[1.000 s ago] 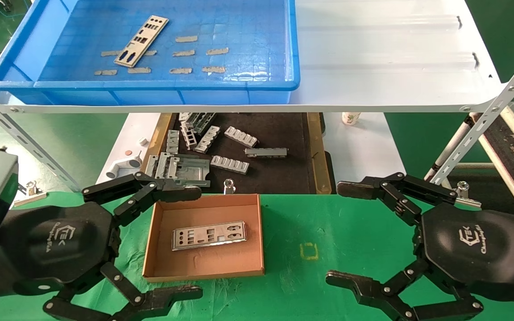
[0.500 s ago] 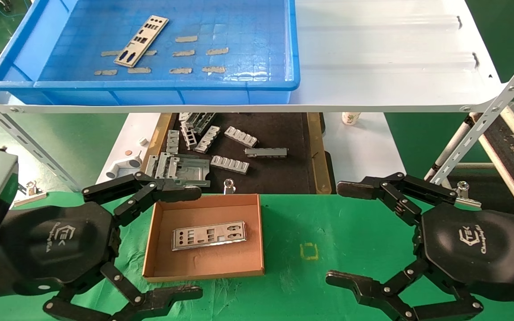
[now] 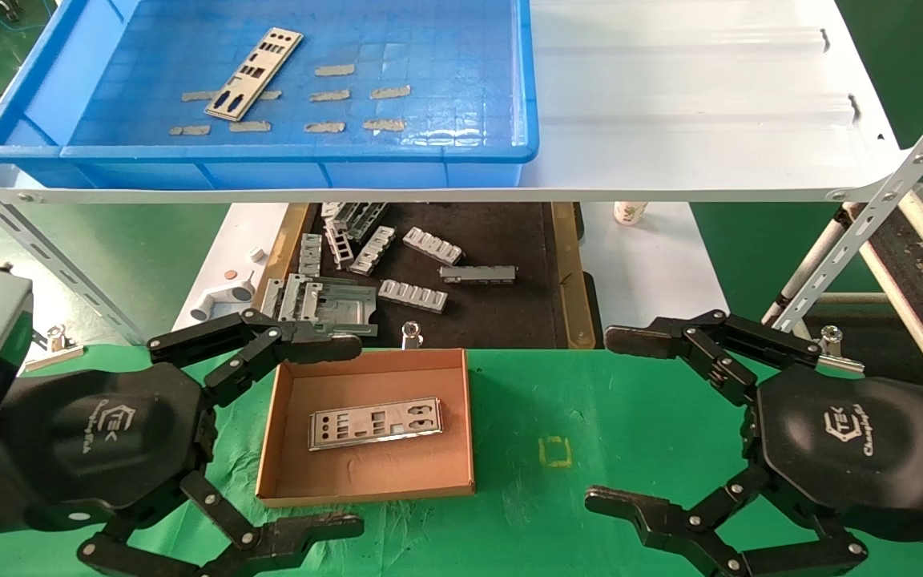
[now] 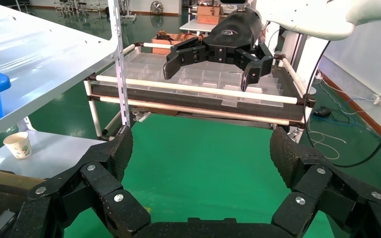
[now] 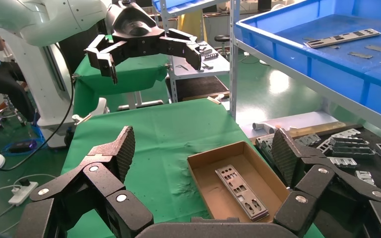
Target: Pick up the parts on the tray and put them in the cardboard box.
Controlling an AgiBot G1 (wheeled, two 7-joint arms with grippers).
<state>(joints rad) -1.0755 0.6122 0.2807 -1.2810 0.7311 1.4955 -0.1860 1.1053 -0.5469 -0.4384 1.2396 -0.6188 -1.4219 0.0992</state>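
One silver plate [image 3: 254, 73] lies in the left part of the blue tray [image 3: 293, 152] on the white shelf; it also shows in the right wrist view [image 5: 342, 37]. A second plate [image 3: 375, 422] lies flat in the cardboard box [image 3: 279, 417] on the green table, also seen in the right wrist view [image 5: 241, 192]. My left gripper [image 3: 341, 437] hovers open and empty just left of the box. My right gripper [image 3: 614, 421] hovers open and empty to the right of the box.
Small grey tape scraps [image 3: 347, 96] lie on the tray floor. A dark tray [image 3: 461, 320] with grey ribbed brackets [image 3: 412, 296] sits below the shelf, behind the box. A slanted shelf strut [image 3: 870, 216] stands at the right, a paper cup [image 3: 630, 211] behind.
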